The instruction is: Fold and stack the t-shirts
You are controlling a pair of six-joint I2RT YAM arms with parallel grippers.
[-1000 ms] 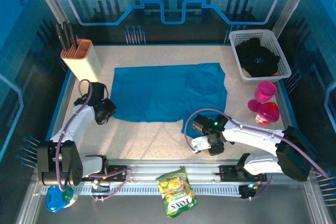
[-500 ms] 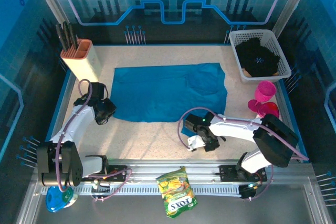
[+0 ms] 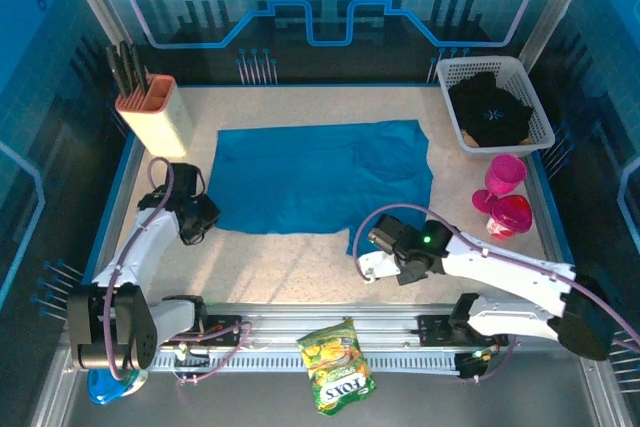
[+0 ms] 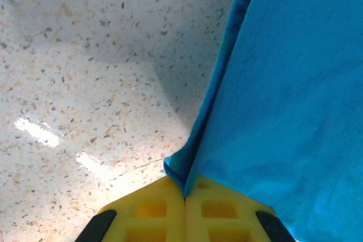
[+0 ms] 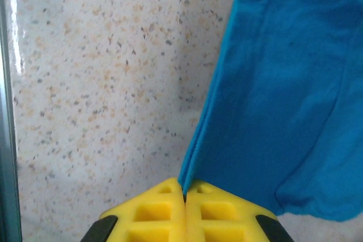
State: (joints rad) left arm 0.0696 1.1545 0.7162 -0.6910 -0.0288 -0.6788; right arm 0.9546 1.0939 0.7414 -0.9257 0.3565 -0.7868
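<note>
The teal t-shirt (image 3: 320, 177) lies spread flat at the centre of the table (image 3: 290, 272), its long axis running from 9 to 3 o'clock in the overhead view. Both near corners are already taken. The left gripper (image 3: 208, 217) sits at the shirt's 8 o'clock corner. On the left wrist camera its yellow pads (image 4: 153, 213) are pressed together with the doubled hem of the cloth (image 4: 283, 83) pinched in the seam between them. The right gripper (image 3: 362, 247) is at the 5 o'clock corner. Its pads (image 5: 153, 211) are likewise fully closed on a folded edge of the fabric (image 5: 283, 94), a small flap of which is drawn toward the arms. From the left gripper the body of the garment lies toward 2 o'clock, from the right toward 11 o'clock, so a fold would probably carry the near hem straight away from the bases; neither arm is better placed, since each holds its own corner. The black t-shirt (image 3: 490, 112) rests in the white basket (image 3: 480, 60) at 2 o'clock from the teal one. Two pink cups (image 3: 505, 175) stand at 3 to 4 o'clock, close beside the right arm's forearm, and are the likeliest thing to be struck. The knife block (image 3: 155, 112) stands at 10 o'clock, and a snack bag (image 3: 338, 365) lies on the rail at 6 o'clock, apart from the work.
</note>
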